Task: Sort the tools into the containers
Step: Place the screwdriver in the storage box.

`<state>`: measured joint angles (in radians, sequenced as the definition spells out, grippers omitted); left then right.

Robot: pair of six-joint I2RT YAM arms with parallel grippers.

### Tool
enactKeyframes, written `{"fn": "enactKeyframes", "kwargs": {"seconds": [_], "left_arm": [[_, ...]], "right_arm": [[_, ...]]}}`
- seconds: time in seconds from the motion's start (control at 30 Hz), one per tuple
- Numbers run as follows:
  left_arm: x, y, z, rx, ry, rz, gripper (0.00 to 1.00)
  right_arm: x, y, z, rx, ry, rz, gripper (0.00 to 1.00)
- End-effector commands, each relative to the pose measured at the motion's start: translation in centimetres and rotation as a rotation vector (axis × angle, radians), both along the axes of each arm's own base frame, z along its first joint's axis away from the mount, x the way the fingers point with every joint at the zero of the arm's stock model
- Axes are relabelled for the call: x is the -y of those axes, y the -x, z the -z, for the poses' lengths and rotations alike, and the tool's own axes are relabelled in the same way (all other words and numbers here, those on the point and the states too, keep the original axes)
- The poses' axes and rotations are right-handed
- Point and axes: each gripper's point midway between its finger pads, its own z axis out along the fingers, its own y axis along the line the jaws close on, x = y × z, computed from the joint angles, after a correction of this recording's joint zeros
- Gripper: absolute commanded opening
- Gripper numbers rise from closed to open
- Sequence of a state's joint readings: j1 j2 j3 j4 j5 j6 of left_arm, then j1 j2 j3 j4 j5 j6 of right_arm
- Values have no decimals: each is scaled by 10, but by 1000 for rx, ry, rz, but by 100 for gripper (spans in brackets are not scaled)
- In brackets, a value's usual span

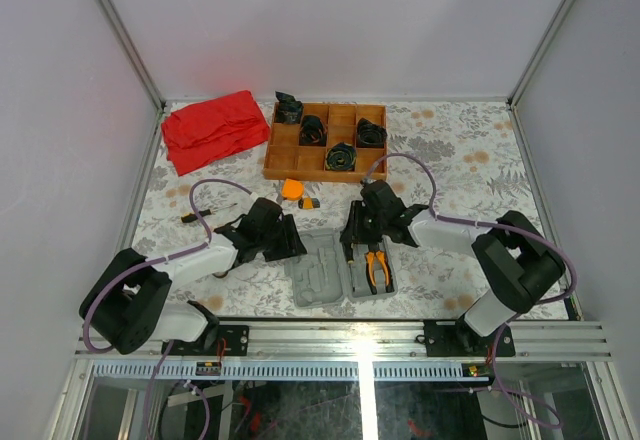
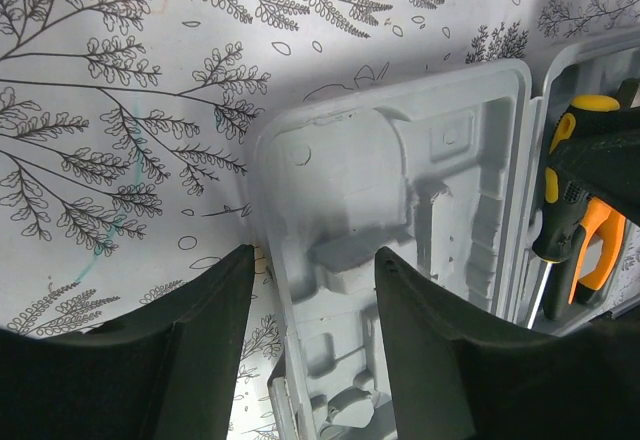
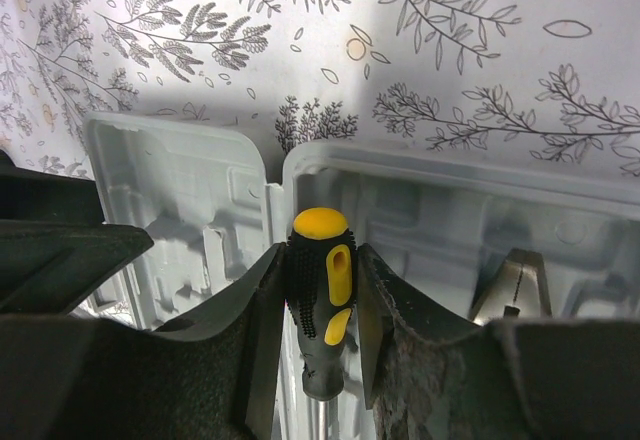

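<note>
The right gripper [image 3: 320, 260] is clamped on a screwdriver [image 3: 320, 295]. Both fingers press the black-and-yellow handle, the yellow butt pokes out past the fingertips, and the shaft points back toward the wrist. Directly below it lies the open case [image 3: 450, 200]. The screwdriver hangs over the right half, at the edge nearest the hinge, but whether it touches the plastic I cannot tell. Pliers [image 1: 378, 266] lie in that same half, just to this gripper's right, with their tips pointing the same way as its fingertips.

The left gripper [image 2: 315, 255] stands with its jaws apart, gripping nothing. The outer corner of the case's left half sits between its fingers — one finger is outside the wall over the cloth [image 2: 120, 110], the other is over the moulded recesses.

Beyond both grippers, farther from the arm bases, a tape measure [image 1: 292, 189] and a small yellow-grey piece [image 1: 310, 202] lie side by side on the cloth, apart from the case.
</note>
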<state>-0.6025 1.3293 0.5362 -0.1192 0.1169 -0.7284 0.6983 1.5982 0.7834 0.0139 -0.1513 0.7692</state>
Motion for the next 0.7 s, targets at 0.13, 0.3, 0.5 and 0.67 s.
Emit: {"fn": "enactKeyframes", "kwargs": {"seconds": [0.13, 0.3, 0.5, 0.67], "left_arm": [[9, -4, -5, 29, 41, 7, 50], [12, -6, -8, 35, 53, 6, 50], [11, -5, -8, 33, 56, 5, 50], [10, -4, -10, 43, 65, -4, 50]], "right_arm": [[-11, -14, -3, 61, 0, -11, 28], [-4, -14, 0, 71, 41, 0, 37], [2, -16, -8, 98, 70, 21, 52], [6, -19, -25, 140, 63, 46, 62]]}}
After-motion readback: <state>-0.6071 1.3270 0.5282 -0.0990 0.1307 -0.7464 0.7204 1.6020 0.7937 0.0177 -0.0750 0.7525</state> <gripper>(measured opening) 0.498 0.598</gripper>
